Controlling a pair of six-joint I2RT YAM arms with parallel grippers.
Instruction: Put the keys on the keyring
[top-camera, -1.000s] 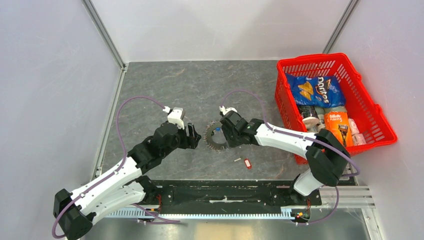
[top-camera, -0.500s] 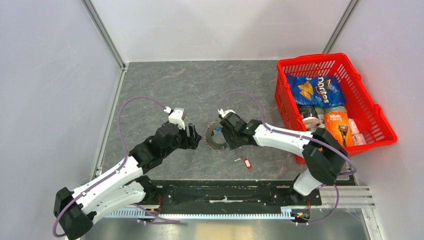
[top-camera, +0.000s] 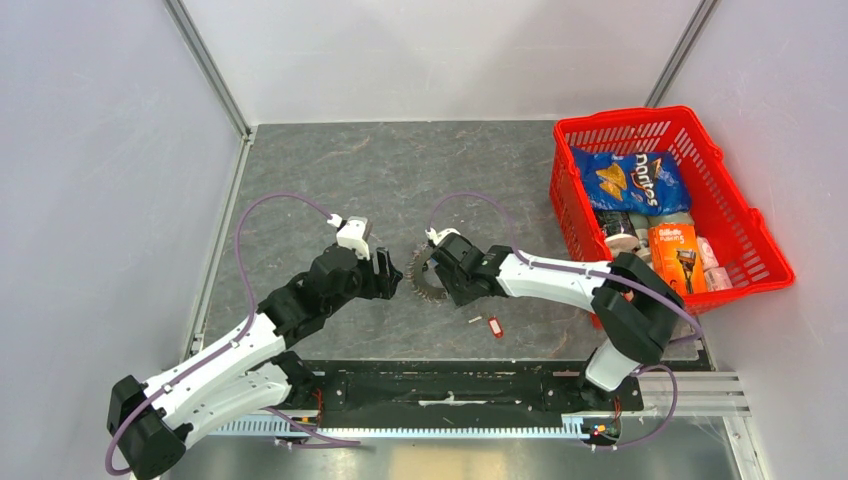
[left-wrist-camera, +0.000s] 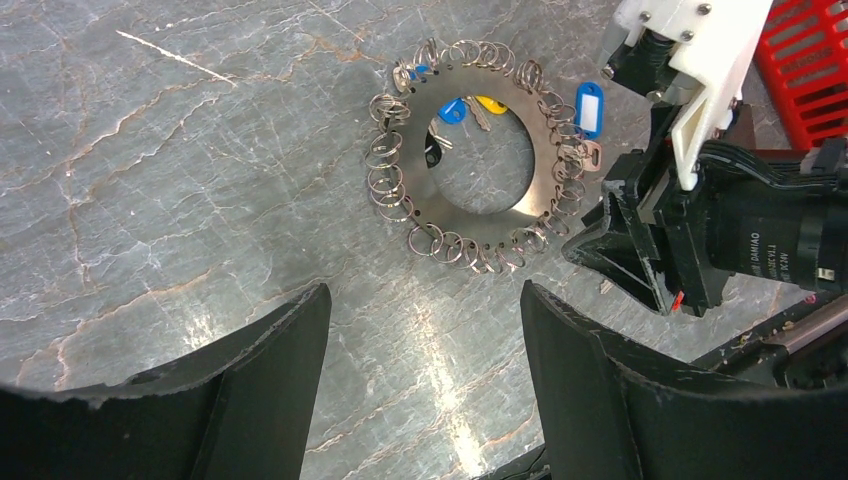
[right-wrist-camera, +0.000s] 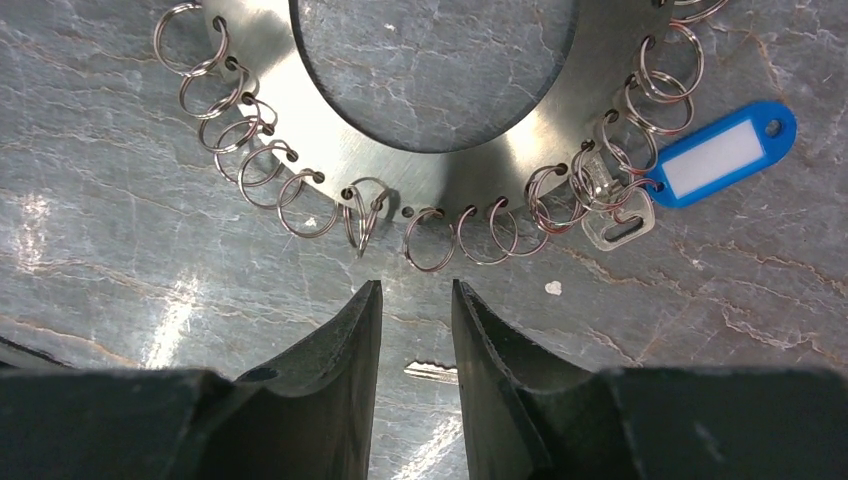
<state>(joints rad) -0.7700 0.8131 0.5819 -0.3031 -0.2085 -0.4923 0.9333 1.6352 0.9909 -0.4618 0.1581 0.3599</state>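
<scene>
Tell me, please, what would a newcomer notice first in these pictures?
The bright red basket on the far right, with a blue crisp bag on top, draws the eye first. Next comes the grey keyring in the middle, its rim hung with small wire loops, lying between the wide-open left hand and the right hand. A blue tag lies at its edge.

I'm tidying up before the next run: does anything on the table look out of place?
Yes: a red tag and a small silver key lie loose on the table, apart from the keyring and nearer the arm bases.
</scene>
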